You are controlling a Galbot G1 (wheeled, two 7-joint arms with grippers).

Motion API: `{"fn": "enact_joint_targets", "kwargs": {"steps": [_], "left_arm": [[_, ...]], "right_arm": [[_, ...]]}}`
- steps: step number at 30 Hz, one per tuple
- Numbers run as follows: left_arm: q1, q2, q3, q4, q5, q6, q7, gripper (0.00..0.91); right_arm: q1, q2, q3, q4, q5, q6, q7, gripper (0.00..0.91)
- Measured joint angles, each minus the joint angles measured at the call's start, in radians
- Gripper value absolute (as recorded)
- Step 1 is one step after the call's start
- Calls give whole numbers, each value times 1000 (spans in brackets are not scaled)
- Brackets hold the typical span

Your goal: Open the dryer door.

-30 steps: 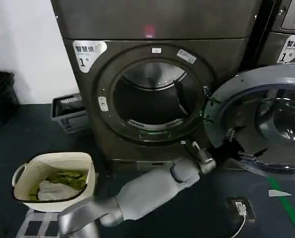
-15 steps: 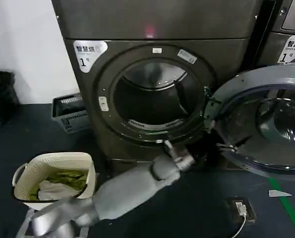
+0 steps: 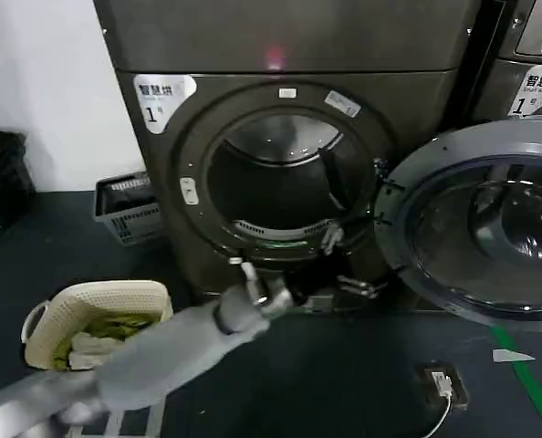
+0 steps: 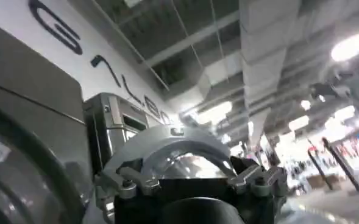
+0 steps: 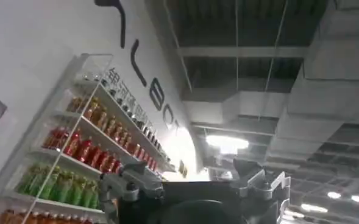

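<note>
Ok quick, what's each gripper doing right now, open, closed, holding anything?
Left gripper: open, empty, low before the dryer opening, apart from the dryer door.
Right gripper: open, holding nothing.

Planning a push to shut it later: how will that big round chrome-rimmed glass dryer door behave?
The round chrome-rimmed dryer door looks rigid and fairly heavy, given its thick rim and domed glass. Hinged beside the drum opening, it should swing, not slide. The glass may be fragile.

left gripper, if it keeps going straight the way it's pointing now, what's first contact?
Probably the open dryer door: the left gripper points up and right, toward it. The dryer door hangs open off to the right, in that line. Depth unclear.
</note>
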Motion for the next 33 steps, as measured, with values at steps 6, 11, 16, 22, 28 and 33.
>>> {"fn": "enact_joint_targets", "kwargs": {"steps": [6,11,16,22,28,33], "left_arm": [[5,169,-4,-68,21,36,20,907],[36,312,-46,-130,36,158,35,907],[86,436,-96,-180,124,232,75,907],[174,592,-179,-205,230,324,131,907],[336,735,-347,-216,276,410,151,907],[418,827,-449,-194,303,475,157,907]], "right_arm": [[6,0,7,8,-27,15,-5,907],[3,1,19,11,-28,25,-6,907],[1,2,20,18,-44,30,-9,907],[3,3,17,33,-69,30,-14,907],[15,4,8,30,-90,35,-17,907],[27,4,1,33,-98,36,-17,907]]}}
